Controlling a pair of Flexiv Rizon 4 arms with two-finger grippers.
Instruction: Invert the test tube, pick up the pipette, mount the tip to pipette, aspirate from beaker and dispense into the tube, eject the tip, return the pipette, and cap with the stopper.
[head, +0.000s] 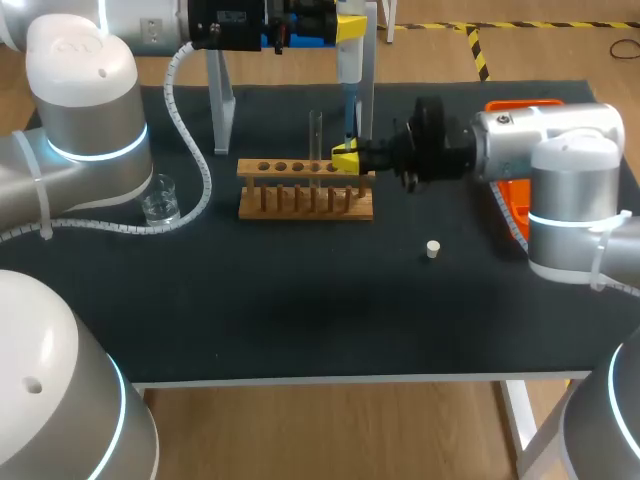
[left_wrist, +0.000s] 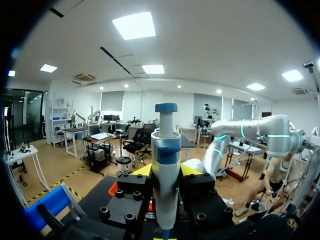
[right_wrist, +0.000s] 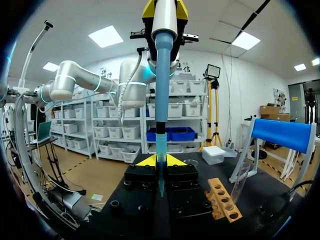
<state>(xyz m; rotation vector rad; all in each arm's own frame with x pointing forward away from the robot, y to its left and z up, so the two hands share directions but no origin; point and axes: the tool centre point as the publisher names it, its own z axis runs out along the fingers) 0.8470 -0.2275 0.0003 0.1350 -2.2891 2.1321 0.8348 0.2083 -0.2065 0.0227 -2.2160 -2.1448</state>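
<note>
**Putting the tip on the pipette**

The left end effector (left_wrist: 166, 172) is squeezing the pipette (head: 348, 100), holding it upright by the rack (head: 305, 205). The right end effector (right_wrist: 160, 161) is pinching the blue tip (right_wrist: 160, 145) under it. I think the tip is going on now; next it is needing a straight push. Whether it is sitting tight is hard to see.
</note>
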